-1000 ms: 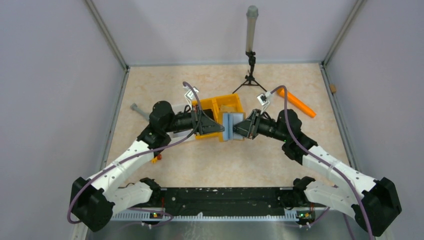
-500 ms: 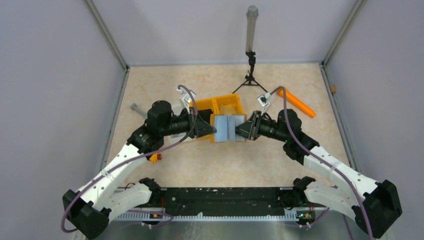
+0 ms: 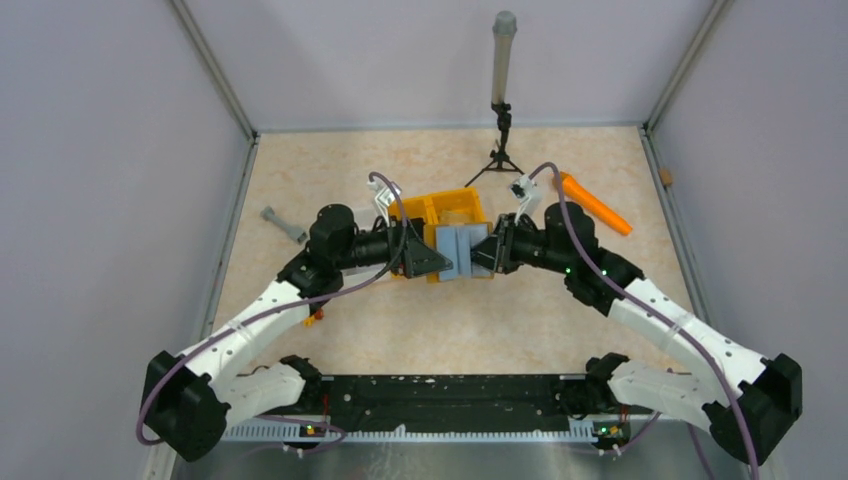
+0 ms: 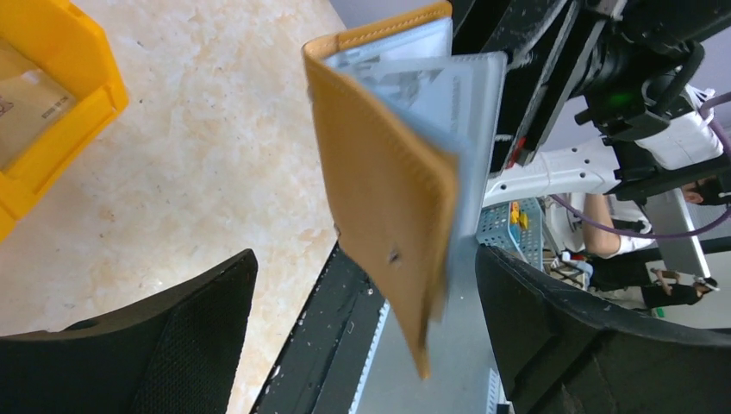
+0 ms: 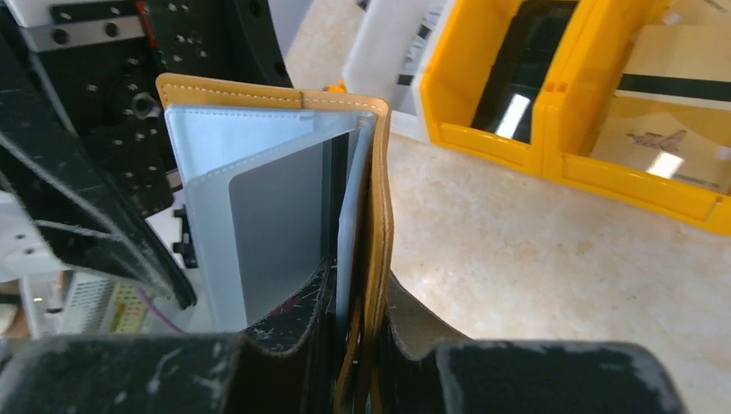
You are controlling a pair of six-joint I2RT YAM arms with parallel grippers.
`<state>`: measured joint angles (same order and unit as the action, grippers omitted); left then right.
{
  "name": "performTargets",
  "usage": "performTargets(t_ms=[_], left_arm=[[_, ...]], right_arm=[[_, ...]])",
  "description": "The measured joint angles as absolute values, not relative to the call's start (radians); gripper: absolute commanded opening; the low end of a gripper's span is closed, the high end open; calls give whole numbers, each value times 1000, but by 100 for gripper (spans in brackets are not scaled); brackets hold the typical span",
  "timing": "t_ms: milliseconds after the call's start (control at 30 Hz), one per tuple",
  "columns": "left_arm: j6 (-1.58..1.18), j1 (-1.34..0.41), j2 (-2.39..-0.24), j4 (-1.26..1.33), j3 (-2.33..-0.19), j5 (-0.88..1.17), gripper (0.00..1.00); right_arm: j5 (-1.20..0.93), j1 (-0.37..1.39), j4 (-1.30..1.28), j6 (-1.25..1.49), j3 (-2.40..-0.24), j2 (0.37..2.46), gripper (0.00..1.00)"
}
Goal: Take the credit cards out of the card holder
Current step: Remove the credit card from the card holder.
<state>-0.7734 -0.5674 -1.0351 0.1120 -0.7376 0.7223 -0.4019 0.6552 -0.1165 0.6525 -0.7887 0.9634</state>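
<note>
Tan mustard folding card holder (image 5: 380, 207) is up off the beige marbled table (image 3: 330, 170), with pale grey plastic credit cards (image 5: 276, 233) tucked in its pockets. The right gripper (image 5: 358, 297) pinches one flap tight. The left gripper (image 4: 364, 259) gapes wide either side, not touching. Just behind, a yellow-orange plastic bin (image 5: 552, 164) holds something flat and pale. An orange cylindrical stick (image 3: 595, 205) lies well off to the right.
</note>
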Motion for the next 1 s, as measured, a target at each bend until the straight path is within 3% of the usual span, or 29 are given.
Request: performTargets(t_ms=[267, 433, 633, 1000], left_arm=[[-797, -568, -1059, 200, -736, 728, 99], [-814, -568, -1088, 250, -719, 728, 98], [-809, -568, -1086, 246, -700, 715, 76], [-783, -525, -1060, 159, -665, 691, 45]], right_arm=[[-105, 836, -387, 535, -1055, 1151, 0], [8, 860, -481, 502, -1096, 1205, 0], [36, 862, -524, 489, -1100, 1209, 0], [-27, 862, -439, 501, -1042, 1065, 0]])
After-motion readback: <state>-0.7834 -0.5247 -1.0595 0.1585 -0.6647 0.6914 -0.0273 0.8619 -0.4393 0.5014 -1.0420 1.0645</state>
